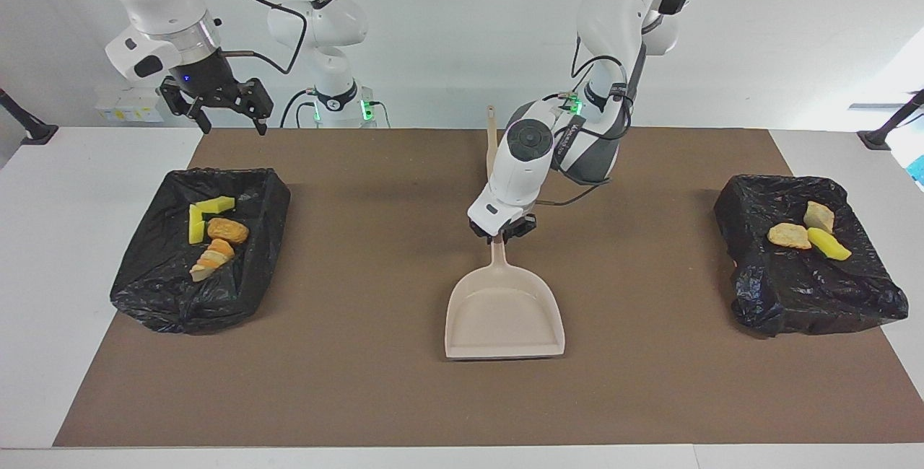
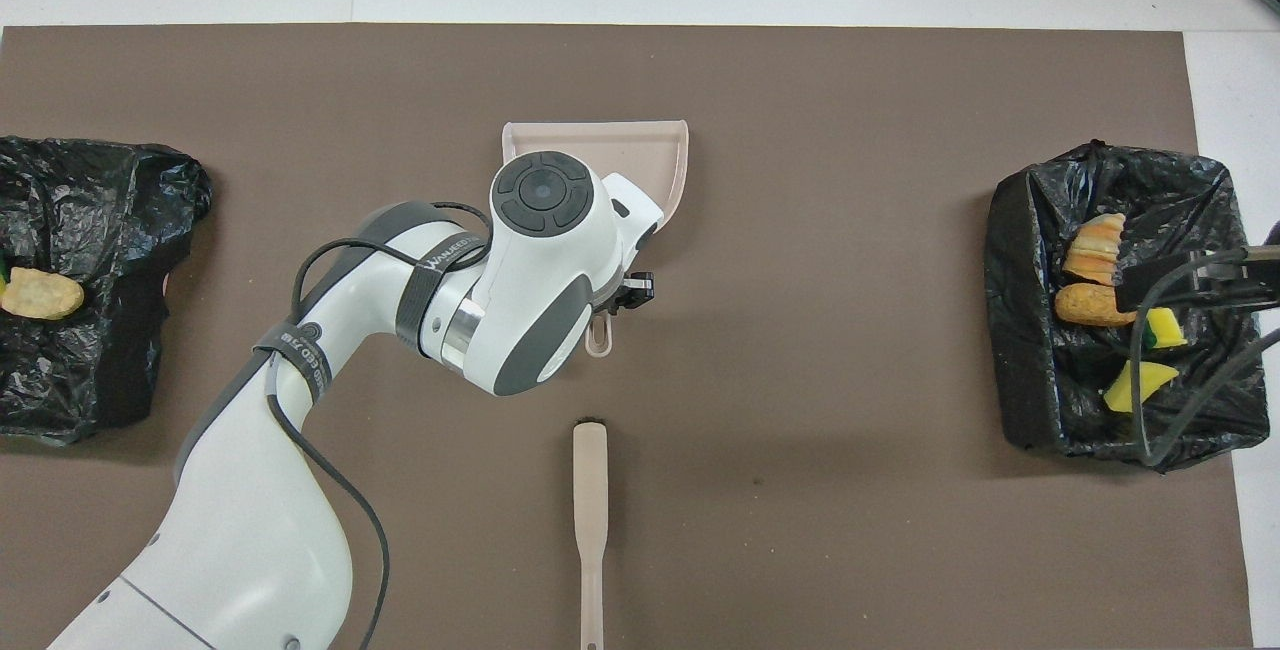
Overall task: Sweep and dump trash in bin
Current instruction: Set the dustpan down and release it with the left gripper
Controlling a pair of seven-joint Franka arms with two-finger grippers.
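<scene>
In the overhead view the left arm's big white wrist covered most of the dustpan (image 2: 672, 162); only its front edge and the end of its handle showed. The left gripper (image 1: 500, 232) was closed on that handle, in the middle of the brown mat (image 1: 375, 382), and the pan lay flat with its mouth turned away from the robots. The brush (image 2: 590, 520) lay nearer to the robots than the pan, and its handle was cut off at the bottom edge of the overhead view.

The bin (image 2: 70, 280) at the left arm's end of the table was cut off by the overhead frame, so only one tan scrap showed there. The facing view showed three pieces of trash (image 1: 806, 232) in it. The other four pieces of trash (image 1: 209, 234) lay in the bin (image 1: 144, 288) at the right arm's end.

A grey band on the left arm carried some writing, but I could not read it with certainty.

The right gripper (image 1: 227, 119) hung with its fingers wide apart and empty, over its bin. The right arm waited. Open mat lay between the pan and each bin.
</scene>
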